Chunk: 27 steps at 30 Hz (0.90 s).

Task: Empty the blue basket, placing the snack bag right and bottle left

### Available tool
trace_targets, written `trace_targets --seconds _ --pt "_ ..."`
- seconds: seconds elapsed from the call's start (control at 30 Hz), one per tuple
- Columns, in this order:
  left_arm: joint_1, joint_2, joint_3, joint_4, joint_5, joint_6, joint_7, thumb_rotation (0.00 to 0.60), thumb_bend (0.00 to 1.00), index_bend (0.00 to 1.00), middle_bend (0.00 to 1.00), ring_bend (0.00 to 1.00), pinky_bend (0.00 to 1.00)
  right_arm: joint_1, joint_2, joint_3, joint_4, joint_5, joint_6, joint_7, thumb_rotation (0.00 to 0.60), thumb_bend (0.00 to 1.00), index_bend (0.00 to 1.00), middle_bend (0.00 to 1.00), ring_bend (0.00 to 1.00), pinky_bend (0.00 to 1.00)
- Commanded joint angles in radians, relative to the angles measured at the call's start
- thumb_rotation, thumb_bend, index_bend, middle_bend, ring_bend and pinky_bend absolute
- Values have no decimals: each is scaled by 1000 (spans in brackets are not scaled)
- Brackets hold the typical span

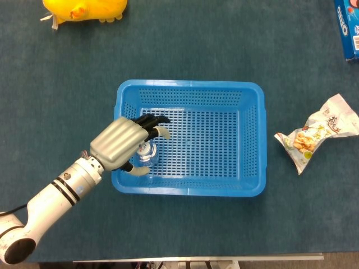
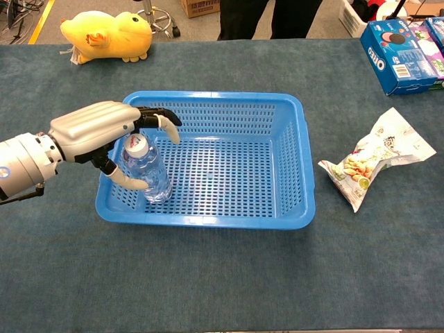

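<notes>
A clear water bottle (image 2: 150,175) with a white cap (image 1: 145,149) stands upright in the left near corner of the blue basket (image 1: 190,84) (image 2: 215,98). My left hand (image 1: 119,145) (image 2: 96,129) reaches over the basket's left wall and cups the bottle. The thumb lies against the bottle's near side while the fingers arch over past the cap, still apart from it. The snack bag (image 1: 316,132) (image 2: 373,157) lies on the table to the right of the basket. No right hand shows in either view.
A yellow duck plush (image 1: 84,8) (image 2: 107,35) sits at the far left. A blue cookie box (image 1: 349,28) (image 2: 397,46) lies at the far right. A person (image 2: 270,10) stands behind the table. Dark blue cloth covers the table.
</notes>
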Motion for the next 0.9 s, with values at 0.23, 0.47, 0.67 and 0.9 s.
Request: trace_targets --seconds 0.23,0.47,0.67,0.9 --pt "-11 -5 7 12 -27 2 40 600 132 357 270 239 519 -1 -2 -2 -2 -14 -15 9 600 0 206 321 360 614" --pt "-19 -6 6 4 -43 9 65 600 132 373 350 254 528 1 -2 -4 -11 -28 -24 6 600 0 206 321 360 614" --pt "-21 -5 9 -2 -55 18 78 600 132 425 405 330 588 0 -2 -4 -14 -31 -27 6 600 0 206 321 360 614" --pt "-27 -12 14 2 -76 16 106 600 132 483 469 394 651 -2 0 -6 -14 -35 -33 13 600 0 206 321 360 614"
